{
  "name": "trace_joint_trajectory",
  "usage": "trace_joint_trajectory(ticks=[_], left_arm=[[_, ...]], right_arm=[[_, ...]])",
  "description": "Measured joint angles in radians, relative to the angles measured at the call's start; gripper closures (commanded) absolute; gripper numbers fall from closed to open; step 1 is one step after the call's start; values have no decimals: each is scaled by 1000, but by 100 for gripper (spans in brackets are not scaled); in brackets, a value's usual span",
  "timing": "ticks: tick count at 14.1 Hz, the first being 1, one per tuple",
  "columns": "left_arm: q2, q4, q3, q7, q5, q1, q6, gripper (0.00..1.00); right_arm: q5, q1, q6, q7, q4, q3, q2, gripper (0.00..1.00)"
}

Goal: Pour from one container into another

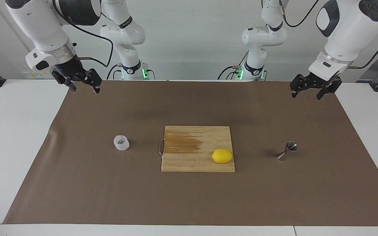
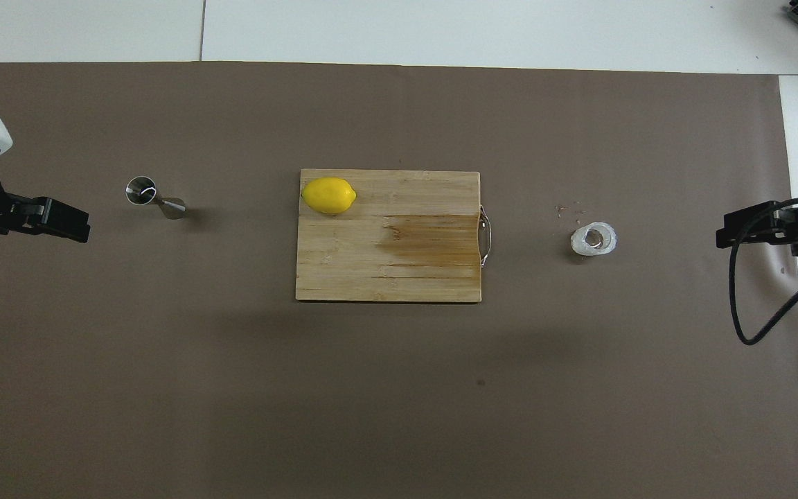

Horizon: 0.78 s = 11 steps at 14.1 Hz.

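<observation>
Facing view: both arms are waiting, raised over the robot-side corners of the brown mat (image 1: 77,183). Right hand (image 1: 83,84) is hanging over the mat corner at the right arm's end, fingers spread apart, holding nothing. Left hand (image 1: 308,91) is hanging over the corner at the left arm's end, fingers also apart, empty. White bumpy cup (image 1: 121,143) is sitting upright on the surface toward the right arm's end, well apart from both hands. Steel jigger (image 1: 287,151) is standing toward the left arm's end, looking tilted, open mouth showing. Between them a wooden cutting board (image 1: 189,160) is lying flat with a lemon (image 1: 222,156) on its corner nearest the jigger and farther from the robots.

Overhead view: left hand (image 2: 59,220) is coming in near the jigger (image 2: 153,197), not touching it. Right hand (image 2: 752,232) is showing at the mat's right edge, well apart from the cup. Board (image 2: 399,277) is showing a dark stain on the cup side, with the lemon (image 2: 329,195) at its corner. A few small crumbs (image 2: 569,209) are lying on the mat (image 2: 371,416) near the cup.
</observation>
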Motion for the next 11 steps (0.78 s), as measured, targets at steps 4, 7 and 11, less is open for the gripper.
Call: trace_joint_trajectory(ticks=[4,7,11], left_arm=[[-1,-7,0,0,0,0,0,0],[-7,-25,3,-3,0,0,0,0],[-30,-76,9,-168,-15,5,12,0]], right_arm=[[0,0,0,0,0,0,0,0],[0,0,0,0,0,0,0,0],[0,0,0,0,0,0,0,0]])
